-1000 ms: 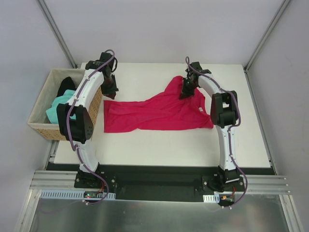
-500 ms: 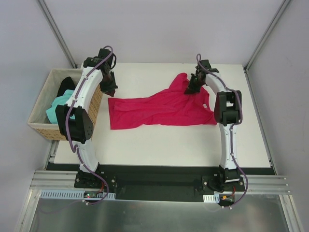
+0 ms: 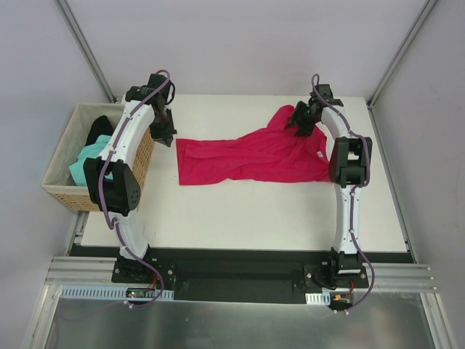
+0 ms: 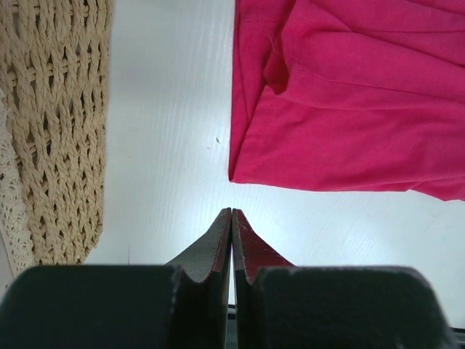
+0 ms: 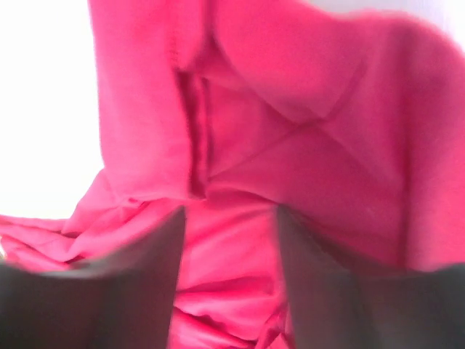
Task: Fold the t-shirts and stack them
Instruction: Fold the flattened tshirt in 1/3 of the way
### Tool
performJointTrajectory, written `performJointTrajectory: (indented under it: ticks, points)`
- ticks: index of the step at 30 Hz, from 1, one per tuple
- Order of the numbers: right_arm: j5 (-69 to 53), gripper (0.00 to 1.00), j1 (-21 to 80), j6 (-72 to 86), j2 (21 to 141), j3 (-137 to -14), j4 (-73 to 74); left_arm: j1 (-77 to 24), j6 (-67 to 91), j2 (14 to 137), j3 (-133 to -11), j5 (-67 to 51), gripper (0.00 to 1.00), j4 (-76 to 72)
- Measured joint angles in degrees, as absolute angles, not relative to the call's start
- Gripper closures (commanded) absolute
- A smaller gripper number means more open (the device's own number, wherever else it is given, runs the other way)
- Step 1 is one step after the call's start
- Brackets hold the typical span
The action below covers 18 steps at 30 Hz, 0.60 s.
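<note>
**Three shirts: one spread on the table, two in the basket**

From above, the red shirt (image 3: pixel 251 156) lies spread across the far half of the white table (image 3: pixel 240 211). It is rumpled, and one bunched end rises at the far right. The green shirt (image 3: pixel 86 161) and the black shirt (image 3: pixel 99 129) sit inside the wicker basket (image 3: pixel 62 163), which stands off the table's left edge. The left gripper (image 3: pixel 166 134) hangs between the basket and the near-left end of the red shirt. The right gripper (image 3: pixel 301 127) is over the bunched far-right end. Neither gripper's jaws can be read from this height.

The left wrist camera settles the left side. The left gripper (image 4: pixel 232 233) has its fingers pressed together with nothing between them. Its tips point at a corner of the red shirt (image 4: pixel 349 102), and a strip of bare table (image 4: pixel 167 109) lies between. The basket (image 4: pixel 58 123) fills the left edge, showing its weave but not what it holds.

The right wrist camera is blurred and nearly filled by the red shirt (image 5: pixel 290 145), whose folds and a seam show. The right gripper (image 5: pixel 229 269) has its fingers (image 5: pixel 145 269) apart, with cloth visible in the gap beyond them and no fold pinched.
</note>
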<state>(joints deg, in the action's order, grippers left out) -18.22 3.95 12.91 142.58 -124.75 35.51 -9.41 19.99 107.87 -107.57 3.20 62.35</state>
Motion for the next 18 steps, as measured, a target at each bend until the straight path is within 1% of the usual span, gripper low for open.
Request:
performJointTrajectory:
  ticks: [2,4,5,7,8,9,10,11,14,15,17,18]
  points:
    - [-17.4,0.40,3.9,12.0,142.6,-126.7,35.9,-9.4,20.0,107.9,-107.5,3.2,1.00,62.2]
    - [-17.0,0.46,3.9,11.5,142.5,-127.9,36.0,-9.4,20.0,107.7,-107.0,3.1,1.00,61.6]
    - [-16.7,0.56,3.9,11.2,142.3,-128.1,36.0,-9.4,20.0,107.6,-106.3,3.0,1.00,61.1]
    - [-16.0,0.68,3.9,10.7,141.4,-128.1,36.6,-9.4,20.1,107.2,-104.2,2.9,1.00,59.9]
    - [-15.7,0.84,3.9,10.1,140.8,-127.8,36.7,-9.4,20.1,107.0,-103.1,2.7,1.00,59.4]
    - [-15.4,0.91,3.8,10.0,139.5,-126.7,36.7,-9.4,20.1,106.8,-101.9,2.3,1.00,58.7]
    - [-15.2,0.94,3.8,9.5,138.3,-125.9,36.9,-9.4,20.1,106.7,-100.7,1.9,1.00,58.1]
    - [-15.0,0.97,3.7,9.6,136.4,-124.1,36.7,-9.4,20.1,106.6,-99.4,1.5,1.00,57.4]
    - [-14.3,0.99,3.7,9.4,129.8,-117.6,36.0,-9.5,20.1,106.4,-95.3,-0.1,0.99,54.8]
    - [-14.0,0.99,3.7,9.4,126.4,-113.7,34.9,-9.5,20.1,106.3,-93.4,-0.6,0.94,53.9]
    - [-13.5,0.99,3.7,9.4,121.5,-108.5,34.5,-9.8,20.1,106.3,-90.5,-1.6,0.93,52.1]
    - [-13.1,0.98,3.8,9.4,118.7,-105.1,33.7,-10.0,20.1,106.3,-89.2,-2.0,0.89,51.4]
